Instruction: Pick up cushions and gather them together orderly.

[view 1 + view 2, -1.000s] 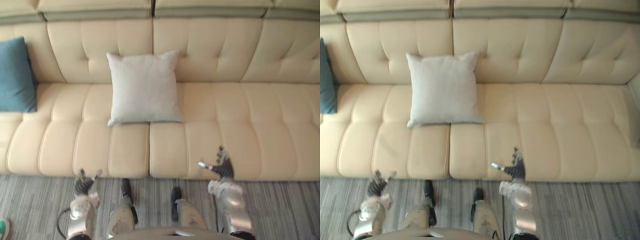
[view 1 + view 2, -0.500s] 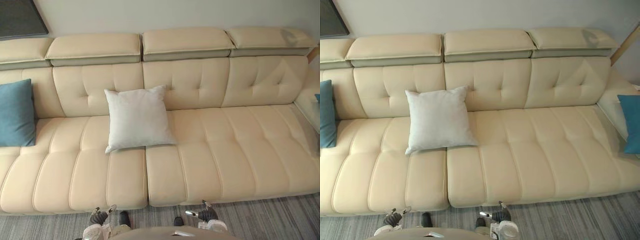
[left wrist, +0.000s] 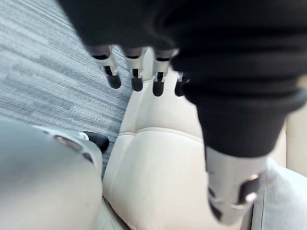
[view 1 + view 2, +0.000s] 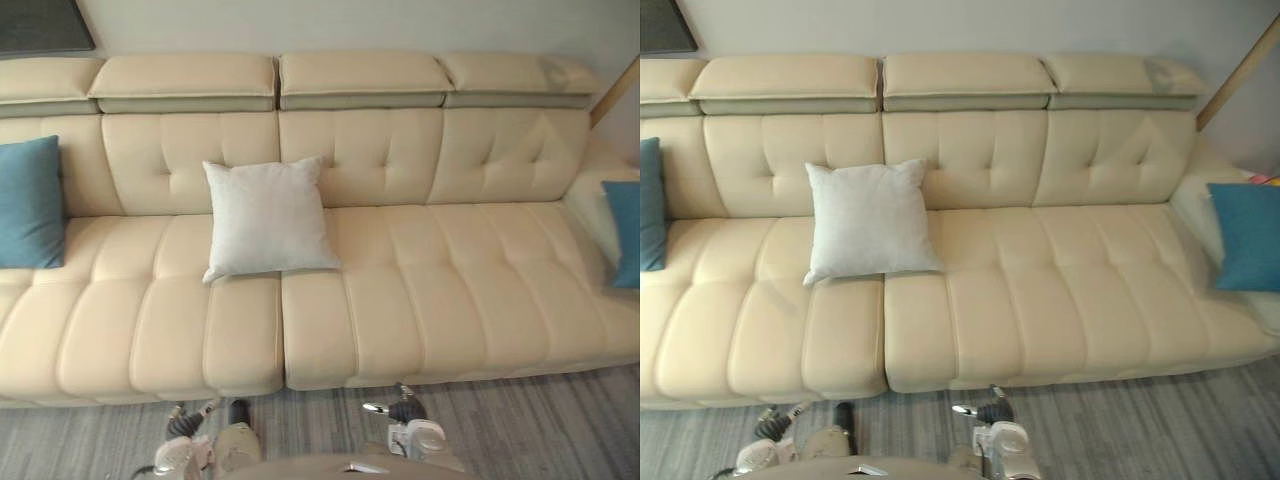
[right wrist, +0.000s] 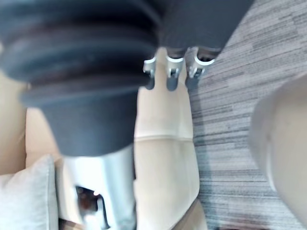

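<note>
Grey striped carpet (image 4: 540, 430) runs along the front of a long cream tufted leather sofa (image 4: 430, 300), and both hands hang low by that edge. Fingers (image 3: 135, 79) of the left hand (image 4: 183, 421) are relaxed and empty; the right hand (image 4: 398, 408) is likewise slack, holding nothing. Nearest is a pale grey square fabric cushion (image 4: 268, 217) propped against the backrest. One teal fabric cushion (image 4: 30, 203) stands at the far left end and another teal cushion (image 4: 1248, 235) at the far right corner, all well apart. Likely trouble: a reach across the deep seat may fall short, and a one-handed pinch on soft fabric could let a cushion sag or slip.
</note>
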You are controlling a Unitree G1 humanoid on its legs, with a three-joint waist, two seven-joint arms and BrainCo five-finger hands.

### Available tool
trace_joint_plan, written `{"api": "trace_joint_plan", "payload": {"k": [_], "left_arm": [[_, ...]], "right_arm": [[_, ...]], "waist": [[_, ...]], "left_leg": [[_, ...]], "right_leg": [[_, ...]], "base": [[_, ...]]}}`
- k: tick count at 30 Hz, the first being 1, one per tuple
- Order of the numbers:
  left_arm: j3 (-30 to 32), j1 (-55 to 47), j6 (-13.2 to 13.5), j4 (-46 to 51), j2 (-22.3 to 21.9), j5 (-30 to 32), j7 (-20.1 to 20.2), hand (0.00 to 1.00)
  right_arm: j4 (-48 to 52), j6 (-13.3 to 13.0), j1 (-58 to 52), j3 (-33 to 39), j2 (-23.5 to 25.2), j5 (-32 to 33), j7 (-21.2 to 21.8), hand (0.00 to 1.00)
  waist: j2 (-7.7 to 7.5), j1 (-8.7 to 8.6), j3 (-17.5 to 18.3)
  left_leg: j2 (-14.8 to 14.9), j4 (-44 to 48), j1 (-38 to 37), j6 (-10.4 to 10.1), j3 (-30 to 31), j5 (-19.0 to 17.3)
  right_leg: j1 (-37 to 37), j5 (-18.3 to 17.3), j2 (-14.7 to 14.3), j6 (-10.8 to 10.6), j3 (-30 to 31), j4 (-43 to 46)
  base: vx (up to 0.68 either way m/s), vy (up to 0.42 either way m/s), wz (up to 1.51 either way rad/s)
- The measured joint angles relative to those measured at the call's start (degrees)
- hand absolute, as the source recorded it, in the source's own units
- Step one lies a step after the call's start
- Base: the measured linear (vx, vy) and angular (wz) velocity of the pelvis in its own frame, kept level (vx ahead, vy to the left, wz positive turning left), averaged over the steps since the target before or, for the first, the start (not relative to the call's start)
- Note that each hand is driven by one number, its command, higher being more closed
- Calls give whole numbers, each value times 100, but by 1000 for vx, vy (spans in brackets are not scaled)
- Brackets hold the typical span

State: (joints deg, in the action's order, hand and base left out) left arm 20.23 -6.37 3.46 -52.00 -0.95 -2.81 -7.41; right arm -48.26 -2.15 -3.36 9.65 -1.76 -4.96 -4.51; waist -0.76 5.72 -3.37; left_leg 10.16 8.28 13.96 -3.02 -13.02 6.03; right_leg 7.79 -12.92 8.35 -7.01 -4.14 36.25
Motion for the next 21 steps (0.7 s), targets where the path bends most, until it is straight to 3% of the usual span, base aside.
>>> {"api": "trace_joint_plan", "payload": {"k": [3,4,5,7,9,10,12,14,16,19,21], "left_arm": [[-186,48,2,-55,68,-93,-100,0],[-204,63,2,-56,66,-103,-105,0],[-262,102,0,-101,-5,-113,-108,0],[-301,48,10,-86,-106,-158,-113,0],[-347,42,10,-68,-118,-166,-107,0],[-339,126,18,-23,-115,-158,-104,0],[-338,103,9,-37,-122,-151,-105,0],[-219,104,5,-41,-170,-148,-99,0],[-16,77,-1,-41,-254,-146,-97,0],[3,10,1,-20,-122,-144,-95,0],[0,18,0,-34,-106,-138,-93,0]], "right_arm": [[4,10,99,-101,-16,11,-32,0],[6,10,123,-128,3,13,-57,0],[13,9,122,-153,11,12,-107,0],[12,18,-61,-152,-3,13,-175,0],[16,19,-150,-143,23,16,-194,0],[17,19,-147,-100,23,32,-201,0],[20,18,-158,-13,-31,67,-205,0],[19,20,-195,14,-30,76,-201,0],[16,27,-145,97,36,90,-199,0],[-5,132,-82,226,287,115,-181,0],[-4,132,-50,255,331,117,-183,0]], "waist": [[-14,33,-34],[17,34,-58],[203,-12,-163],[313,-74,-161],[204,-128,-210],[153,-105,-242],[152,-188,-238],[155,-208,-238],[216,-205,-259],[-17,-289,-175],[-68,-284,-125]], "left_leg": [[52,-88,297,-162,-127,367],[82,-143,313,-179,-114,446],[189,-249,277,-182,-26,581],[287,-399,177,-130,-92,581],[303,-368,155,-243,-323,231],[279,327,235,-187,-418,83],[187,1381,206,-83,-368,-704],[154,2069,82,-153,-120,-1586],[85,2379,66,-151,76,-1990],[-178,1728,-109,-115,-322,-1854],[-340,1453,-130,-105,-359,-1860]], "right_leg": [[-276,-717,-84,57,-108,-1090],[-343,-766,-120,79,-175,-1295],[-438,-670,-228,135,-323,-1392],[-504,-672,-341,162,-495,-1316],[-514,-577,-214,286,-625,-1380],[-439,-482,-87,300,-579,-1388],[-351,-385,50,211,-497,-1389],[-175,-228,70,98,-236,-1396],[-82,-31,21,-43,107,-1478],[50,478,114,26,302,-1936],[214,821,54,154,188,-2236]], "base": [[-194,-166,-18],[-242,-163,3],[-283,-105,31],[-267,-92,43],[-153,-19,19],[-201,59,-7],[-182,106,-13],[-157,227,-43],[-132,275,-80],[-143,213,-62],[-139,101,-72]]}}
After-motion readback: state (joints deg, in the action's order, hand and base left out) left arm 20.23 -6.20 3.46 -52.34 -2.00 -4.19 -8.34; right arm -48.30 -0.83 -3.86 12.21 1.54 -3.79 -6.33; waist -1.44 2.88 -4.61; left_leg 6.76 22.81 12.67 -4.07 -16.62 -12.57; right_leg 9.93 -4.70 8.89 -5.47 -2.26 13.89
